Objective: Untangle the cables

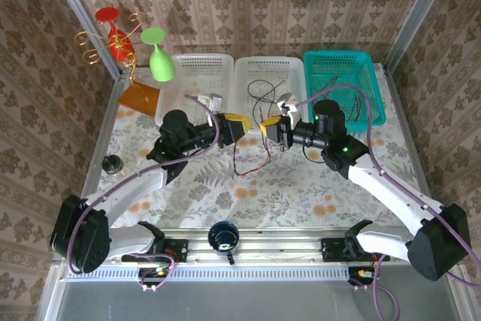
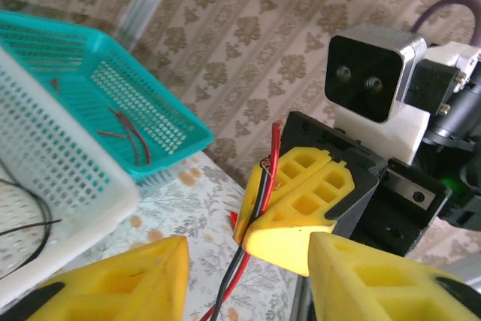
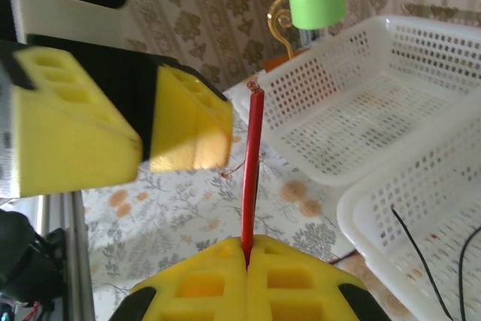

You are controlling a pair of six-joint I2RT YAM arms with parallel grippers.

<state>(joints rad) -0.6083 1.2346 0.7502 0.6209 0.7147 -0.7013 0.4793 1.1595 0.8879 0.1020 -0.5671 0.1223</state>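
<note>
Right fingers (image 2: 301,201) tight on red and black cables (image 2: 268,174); left fingers (image 2: 128,283) apart, empty.

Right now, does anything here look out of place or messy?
A red cable and a black cable hang pinched in the shut right gripper, trailing onto the table, outside the white basket and teal basket holding other cables.

**Grippers Nose to Nose, One Parted, One Clamped**

Both arms reach forward from their bases and bend inward at the elbow. This brings the left gripper (image 1: 239,127) and the right gripper (image 1: 267,131) tip to tip, just apart. The left gripper's yellow fingers (image 2: 143,280) stand parted with a clear gap between them. The right gripper's fingers (image 3: 301,283) are pressed together, pinching the cables (image 2: 270,155). Both wrists sit roughly level.
</note>
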